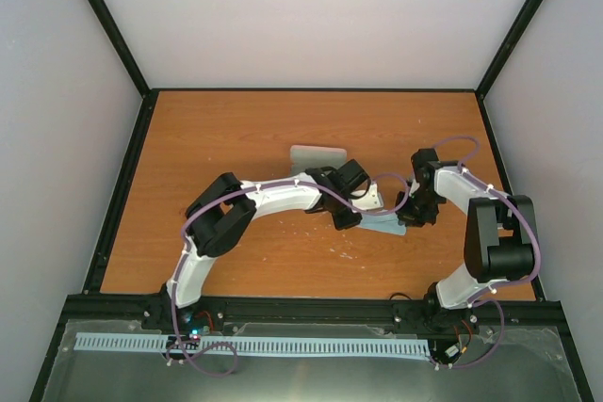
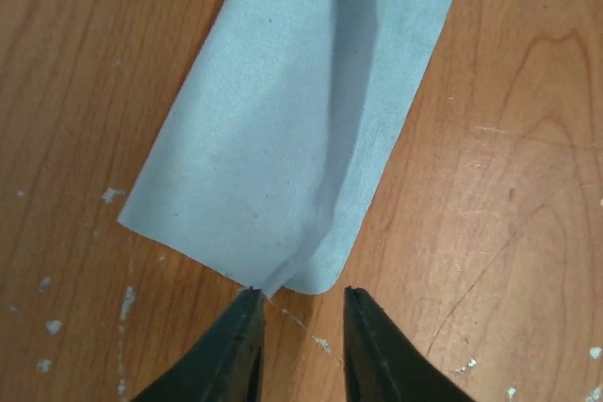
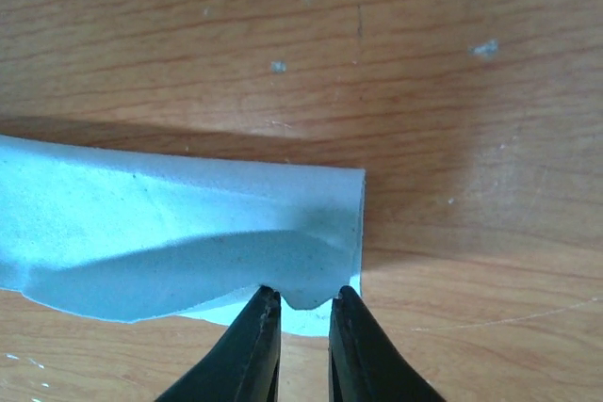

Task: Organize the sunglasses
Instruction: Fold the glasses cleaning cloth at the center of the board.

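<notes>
Sunglasses unseen; both bent arms' tools, left (image 2: 298, 300) and right (image 3: 301, 297), are open at the cloth's edge.

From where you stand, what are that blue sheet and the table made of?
The blue sheet looks like soft matte cloth, maybe microfibre: it folds and ripples without any gloss. The table looks like wood or wood-print laminate: orange-brown grain lines, a smooth surface, with small pale specks, possibly chips.

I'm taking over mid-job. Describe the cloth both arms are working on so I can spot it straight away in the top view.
On the wooden table, look at its middle right, where the two grippers meet. The light blue cloth lies there, folded over on itself, with the left gripper at one end and the right gripper at the other. It is soft and pale blue, unlike the stiff pale case lying behind the left arm.
</notes>
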Motion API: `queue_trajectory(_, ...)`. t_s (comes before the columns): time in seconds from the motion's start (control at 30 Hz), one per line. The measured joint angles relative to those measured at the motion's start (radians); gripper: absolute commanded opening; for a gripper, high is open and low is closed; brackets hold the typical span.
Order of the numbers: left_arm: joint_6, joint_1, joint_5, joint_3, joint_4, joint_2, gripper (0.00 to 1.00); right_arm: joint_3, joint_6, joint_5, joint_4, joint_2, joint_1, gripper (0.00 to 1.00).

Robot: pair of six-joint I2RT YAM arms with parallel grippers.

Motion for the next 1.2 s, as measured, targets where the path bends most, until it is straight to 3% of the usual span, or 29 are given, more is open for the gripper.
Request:
queue_trajectory(0.23,-0.007,0.0,-0.006,-0.032,0.023,-0.049,0.34,0.026,0.007,0.032,-0.056,-0.008,0.0,0.23)
queue_trajectory(0.4,-0.008,0.0,-0.018,-0.041,0.032,-0.062,0.32,0.064,0.027,0.069,-0.103,-0.062,0.0,0.48)
queue_trajectory(0.43,-0.008,0.0,-0.019,-0.041,0.035,-0.062,0.32,0.075,0.029,0.078,-0.113,-0.077,0.0,0.48)
queue_trajectory(0.6,-0.018,0.009,-0.018,-0.037,0.042,-0.062,0.28,0.097,0.051,0.113,-0.133,-0.129,0.0,0.27)
queue_trajectory(0.83,-0.057,0.1,0.042,0.087,0.029,-0.007,0.27,0.091,0.064,0.122,-0.092,-0.066,-0.002,0.37)
queue_trajectory(1.03,-0.051,0.179,0.097,0.151,0.014,0.045,0.25,0.087,0.053,0.107,-0.04,0.002,-0.01,0.38)
queue_trajectory(1.2,-0.048,0.174,0.146,0.166,-0.008,0.071,0.25,0.087,0.053,0.092,-0.011,0.035,-0.012,0.39)
